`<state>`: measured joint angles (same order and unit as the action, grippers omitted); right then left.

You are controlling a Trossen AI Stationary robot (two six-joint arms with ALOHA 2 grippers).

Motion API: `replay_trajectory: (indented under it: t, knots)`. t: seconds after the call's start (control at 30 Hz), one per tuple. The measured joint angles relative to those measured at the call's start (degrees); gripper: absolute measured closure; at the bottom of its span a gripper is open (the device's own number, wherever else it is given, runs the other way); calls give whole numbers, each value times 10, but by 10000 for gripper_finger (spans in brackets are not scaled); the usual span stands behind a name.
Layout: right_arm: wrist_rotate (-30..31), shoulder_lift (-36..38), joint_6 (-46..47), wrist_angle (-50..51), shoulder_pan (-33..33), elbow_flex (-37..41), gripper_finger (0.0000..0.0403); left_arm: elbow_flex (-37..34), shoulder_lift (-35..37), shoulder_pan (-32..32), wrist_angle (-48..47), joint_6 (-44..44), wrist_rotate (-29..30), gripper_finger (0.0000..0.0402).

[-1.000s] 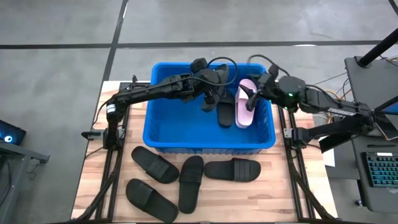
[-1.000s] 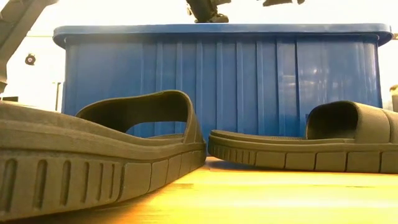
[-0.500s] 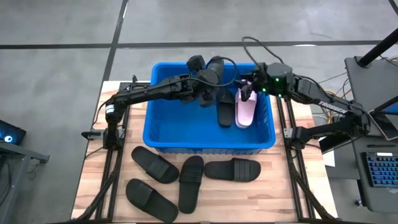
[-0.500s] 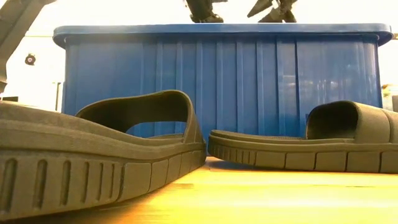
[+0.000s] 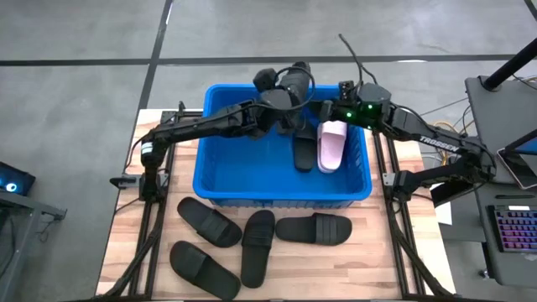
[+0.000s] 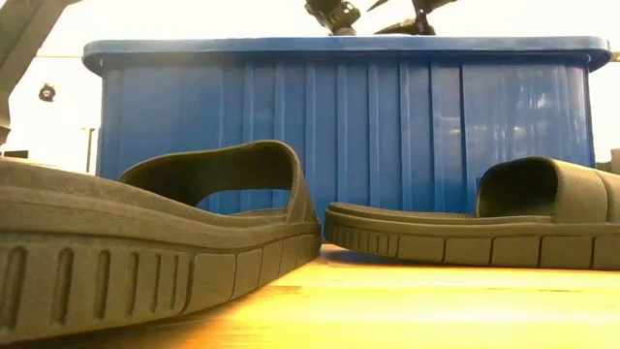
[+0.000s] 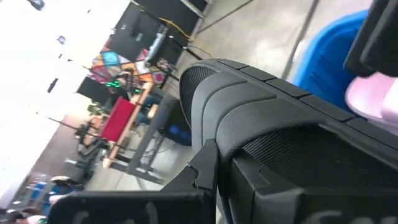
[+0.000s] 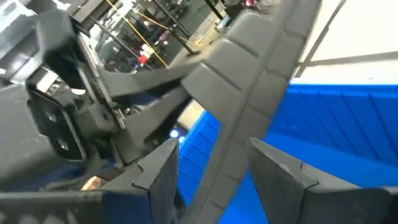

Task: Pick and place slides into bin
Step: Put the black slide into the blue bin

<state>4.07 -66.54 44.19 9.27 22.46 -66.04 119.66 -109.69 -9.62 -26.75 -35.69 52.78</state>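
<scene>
While both grippers hover over the bin's [image 5: 220, 186] far rim, left gripper [image 5: 289, 84] clamps a matte black slide [image 7: 261, 118], textured strap; right gripper's [image 5: 336, 109] grip unclear. Pink slide [image 5: 332, 144] lies inside; four black ones on table.

You are in a robotics lab or workshop. The wooden bench [image 5: 126, 252] stands on a bare grey concrete floor [image 5: 75, 75] marked with dark lines. A side desk [image 5: 503, 109] carries a keyboard [image 5: 513, 235], and loose cables [image 5: 440, 126] run beside it. Past the arm, your left wrist view shows cluttered workbenches [image 7: 127, 134] and gear with lit indicators.
</scene>
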Motion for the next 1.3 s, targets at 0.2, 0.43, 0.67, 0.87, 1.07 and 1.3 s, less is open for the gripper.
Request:
replay_trajectory:
  t: [0.2, 0.43, 0.67, 0.87, 1.07, 1.3]
  knots:
    - [0, 1, 19, -10, 0, 20, 225, 0, 0, 1, 24, -27, 28, 401]
    - [3, 0, 43, -27, 2, 40, 227, -5, 0, 4, 59, -27, 29, 401]
    - [11, 0, 55, -43, 4, 42, 177, -10, 0, 10, 73, -27, 28, 401]
    - [9, -1, 54, -52, 3, 42, 124, -10, 0, 11, 95, -27, 25, 401]
    - [6, -15, 49, -53, 3, 39, 105, -11, 0, 13, 102, -41, 20, 401]
    - [0, -18, 18, -57, 5, 36, 116, -16, 0, 20, 101, -128, -24, 401]
